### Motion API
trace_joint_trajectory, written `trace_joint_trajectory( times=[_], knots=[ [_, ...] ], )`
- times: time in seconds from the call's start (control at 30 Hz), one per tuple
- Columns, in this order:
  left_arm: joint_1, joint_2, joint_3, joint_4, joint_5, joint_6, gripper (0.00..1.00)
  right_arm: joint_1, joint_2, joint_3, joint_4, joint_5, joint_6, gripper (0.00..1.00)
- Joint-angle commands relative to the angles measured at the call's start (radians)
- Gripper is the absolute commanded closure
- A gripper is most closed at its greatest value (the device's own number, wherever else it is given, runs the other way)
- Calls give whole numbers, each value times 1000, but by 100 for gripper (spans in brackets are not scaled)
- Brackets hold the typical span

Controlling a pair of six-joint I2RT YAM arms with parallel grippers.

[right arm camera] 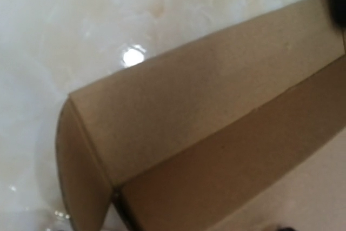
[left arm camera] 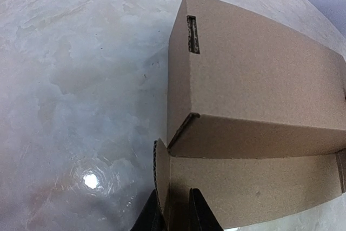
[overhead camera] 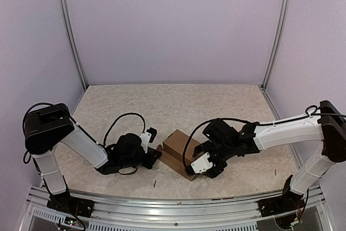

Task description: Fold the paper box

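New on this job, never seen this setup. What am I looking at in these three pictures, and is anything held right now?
These are two robot arms bolted at the near edge of a table. The wide picture comes from a fixed camera above and behind them: left arm on the left, right arm on the right. The other two come from a small camera on each wrist, looking along its claw. On the table lies one brown paper box, partly folded, a panel spread flat on its near side. The left claw has an upright flap edge between its fingers; whether it pinches it is unclear. The right claw sits at the box's near right side; its wrist view shows cardboard and table close up, and it is wide open, holding nothing.
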Motion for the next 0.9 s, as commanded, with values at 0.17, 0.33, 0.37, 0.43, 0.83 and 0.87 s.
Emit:
trace_joint_trajectory(
  times=[0.17,0.33,0.37,0.43,0.83,0.87],
  knots=[
    [-37,-33,-29,14,-140,-10,85,10,-1,-58,-31,4,106,19],
    [-35,-38,-42,43,-167,-9,87,10,-11,-76,-28,-9,106,19],
    [-34,-40,-42,48,-172,-6,87,11,-12,-77,-23,-9,103,19],
    [-33,-43,-43,63,-174,2,88,13,-16,-84,-16,-6,96,20],
    [-45,-23,-16,77,-156,41,95,13,-4,-77,0,-10,126,28],
    [-48,-23,-13,76,-156,44,95,13,-3,-77,0,-11,127,28]
  ],
)
